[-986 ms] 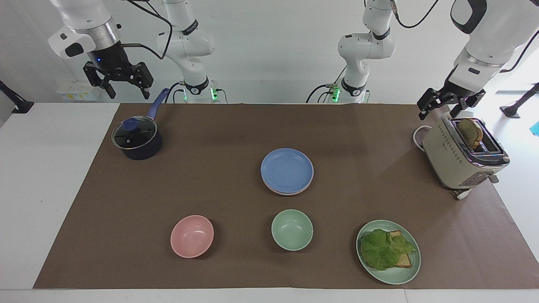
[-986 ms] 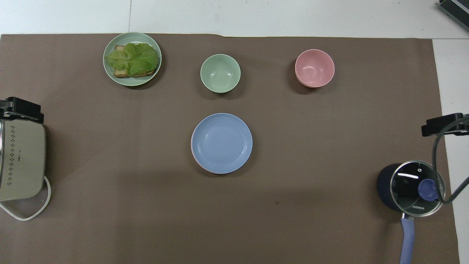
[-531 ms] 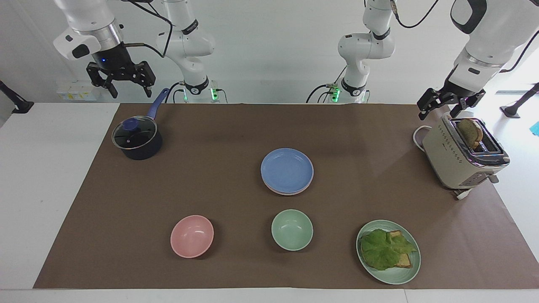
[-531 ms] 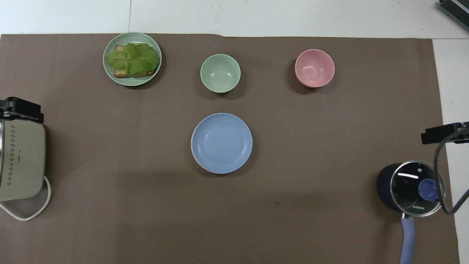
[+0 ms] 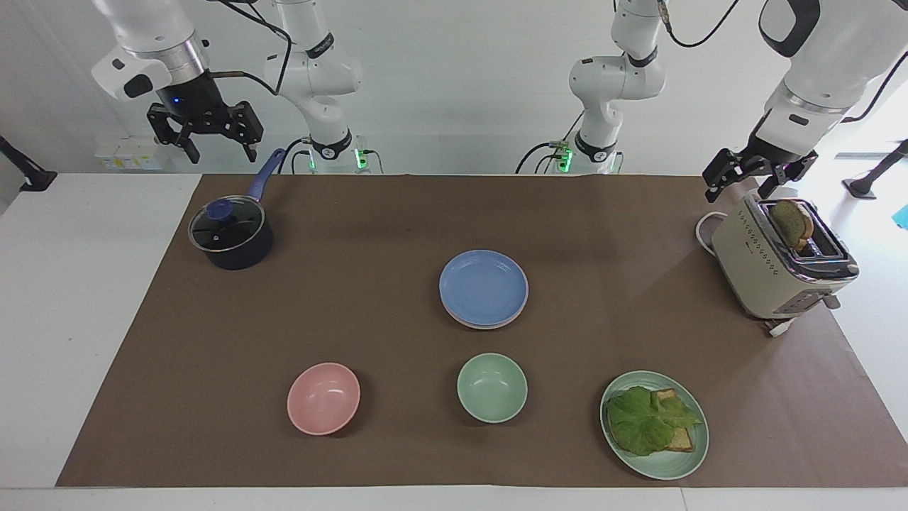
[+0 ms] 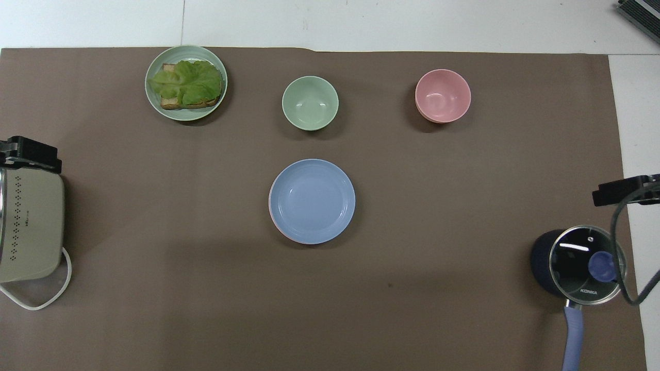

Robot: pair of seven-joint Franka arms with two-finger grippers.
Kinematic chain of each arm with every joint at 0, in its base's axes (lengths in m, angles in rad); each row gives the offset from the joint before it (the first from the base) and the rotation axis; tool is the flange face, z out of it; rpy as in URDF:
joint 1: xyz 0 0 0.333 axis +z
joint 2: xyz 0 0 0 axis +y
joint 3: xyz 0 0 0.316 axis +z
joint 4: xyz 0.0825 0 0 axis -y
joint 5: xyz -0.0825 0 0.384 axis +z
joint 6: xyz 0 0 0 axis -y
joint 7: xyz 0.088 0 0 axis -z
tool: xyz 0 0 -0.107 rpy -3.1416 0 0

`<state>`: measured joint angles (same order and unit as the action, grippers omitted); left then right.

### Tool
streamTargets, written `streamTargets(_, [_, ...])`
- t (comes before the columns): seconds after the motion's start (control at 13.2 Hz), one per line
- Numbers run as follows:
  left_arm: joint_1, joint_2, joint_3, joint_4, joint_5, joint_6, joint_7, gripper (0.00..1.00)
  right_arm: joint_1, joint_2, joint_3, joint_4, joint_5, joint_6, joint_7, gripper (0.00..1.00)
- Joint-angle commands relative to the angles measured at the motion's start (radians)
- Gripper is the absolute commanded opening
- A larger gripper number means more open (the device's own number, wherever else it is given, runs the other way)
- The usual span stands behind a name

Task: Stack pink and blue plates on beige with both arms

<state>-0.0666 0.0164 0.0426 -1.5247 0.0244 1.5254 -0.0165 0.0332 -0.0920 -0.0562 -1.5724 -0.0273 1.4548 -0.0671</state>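
A blue plate [image 5: 484,286] lies on top of a stack at the middle of the brown mat [image 6: 312,200]. Only a thin rim of the pink plate [image 5: 485,327] peeks out under it. The beige plate is hidden. My right gripper [image 5: 221,153] hangs open and empty in the air over the table's edge by the saucepan. My left gripper [image 5: 736,190] hangs open and empty over the toaster's end. In the overhead view only the black tips of the left gripper [image 6: 30,153] and the right gripper [image 6: 625,189] show at the sides.
A lidded dark saucepan [image 5: 230,235] with a blue handle stands at the right arm's end. A beige toaster [image 5: 777,264] holding toast stands at the left arm's end. Farther from the robots sit a pink bowl [image 5: 323,397], a green bowl [image 5: 491,387] and a green plate [image 5: 674,465] bearing lettuce and toast.
My right gripper has barely moved. The left arm and the plates have not moved.
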Motion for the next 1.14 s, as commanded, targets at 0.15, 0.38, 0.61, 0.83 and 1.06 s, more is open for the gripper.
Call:
streamTargets(0.15, [0.008, -0.01, -0.003, -0.002, 0.003, -0.014, 0.017, 1.0, -0.004, -0.003, 0.004, 0.021, -0.023, -0.036, -0.025, 1.0])
streamTargets(0.38, [0.008, -0.01, -0.003, -0.002, 0.003, -0.014, 0.017, 1.0, -0.002, -0.003, 0.004, 0.023, -0.029, -0.045, -0.026, 1.0])
streamTargets(0.61, [0.008, -0.01, -0.003, -0.002, 0.003, -0.014, 0.017, 1.0, -0.002, -0.009, 0.004, 0.015, -0.028, -0.047, -0.026, 1.0])
streamTargets(0.83, [0.008, -0.01, -0.003, -0.002, 0.003, -0.014, 0.017, 1.0, -0.002, -0.012, 0.004, 0.012, -0.028, -0.047, -0.026, 1.0])
streamTargets(1.06, [0.008, -0.01, -0.003, -0.002, 0.003, -0.014, 0.017, 1.0, -0.002, -0.012, 0.004, 0.012, -0.029, -0.045, -0.025, 1.0])
